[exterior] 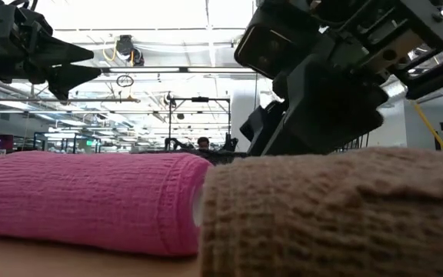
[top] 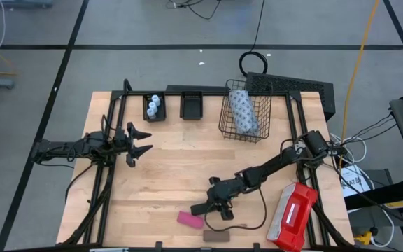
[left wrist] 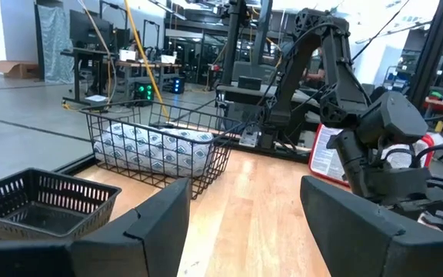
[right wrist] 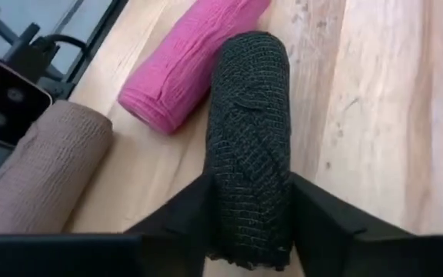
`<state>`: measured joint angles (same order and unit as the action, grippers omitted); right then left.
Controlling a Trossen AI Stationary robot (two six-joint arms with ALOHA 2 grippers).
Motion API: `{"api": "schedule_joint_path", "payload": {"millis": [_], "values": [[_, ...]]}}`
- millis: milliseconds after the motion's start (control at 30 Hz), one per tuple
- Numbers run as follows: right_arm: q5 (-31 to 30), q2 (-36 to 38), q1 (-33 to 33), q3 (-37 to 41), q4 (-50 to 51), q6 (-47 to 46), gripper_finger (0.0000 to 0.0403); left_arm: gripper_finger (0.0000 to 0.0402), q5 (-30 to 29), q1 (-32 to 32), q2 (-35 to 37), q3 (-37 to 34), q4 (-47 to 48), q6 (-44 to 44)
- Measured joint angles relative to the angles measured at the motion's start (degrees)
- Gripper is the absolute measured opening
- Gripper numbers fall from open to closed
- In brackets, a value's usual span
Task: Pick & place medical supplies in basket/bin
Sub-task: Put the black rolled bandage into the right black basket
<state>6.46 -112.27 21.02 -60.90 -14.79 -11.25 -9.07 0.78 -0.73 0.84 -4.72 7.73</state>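
A black bandage roll (right wrist: 248,131) lies on the wooden table near its front edge, with my right gripper (right wrist: 248,192) shut on it. A pink roll (right wrist: 191,58) and a brown roll (right wrist: 44,165) lie on their sides close by, nearer the front edge. The wire-mesh basket (top: 245,112) at the far side holds a pale dotted pack (top: 243,113). One small black tray (top: 154,107) holds white vials. My left gripper (top: 142,140) waits open at the table's left, above the wood. My right gripper pinches the black roll between its two fingers (right wrist: 321,215), one on each long side at the end nearest the wrist (right wrist: 225,208). The fingers slant down from the table's right and lie along the roll. The roll lies level on the wood.
A second small black tray (top: 190,105) stands beside the vial tray at the far edge. A large red-and-white case (top: 292,217) lies at the front right, by my right arm. Bare wood spreads across the table's middle (top: 180,161).
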Motion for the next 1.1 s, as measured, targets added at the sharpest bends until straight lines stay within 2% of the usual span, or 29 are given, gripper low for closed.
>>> {"api": "schedule_joint_path", "payload": {"millis": [133, 267, 433, 700, 1100], "values": [[-0.48, 1.83, -1.19, 0.09, 1.08, 5.40, 0.0077, 0.0255, -0.01, 0.00, 0.00, 0.07, -3.04, 0.34], [-1.07, 5.63, -3.14, 0.16, 2.60, 9.57, 0.0046, 0.0255, -0.01, 0.00, 0.00, 0.07, -5.61, 1.44], [-1.48, 9.82, -6.05, 0.11, 5.10, 11.48, 0.0052, 0.0255, 0.01, 0.01, 0.00, 0.08, -7.80, 1.39], [-11.03, 12.42, -9.80, 0.11, 5.88, 15.22, 0.0053, 0.0255, -0.50, 0.02, -0.02, 0.09, -7.51, -1.61], [-10.95, 12.48, -18.28, 0.11, 0.03, 15.00, 0.0054, 0.0255, -4.77, 0.02, -0.02, 0.09, -7.52, -2.06]]}}
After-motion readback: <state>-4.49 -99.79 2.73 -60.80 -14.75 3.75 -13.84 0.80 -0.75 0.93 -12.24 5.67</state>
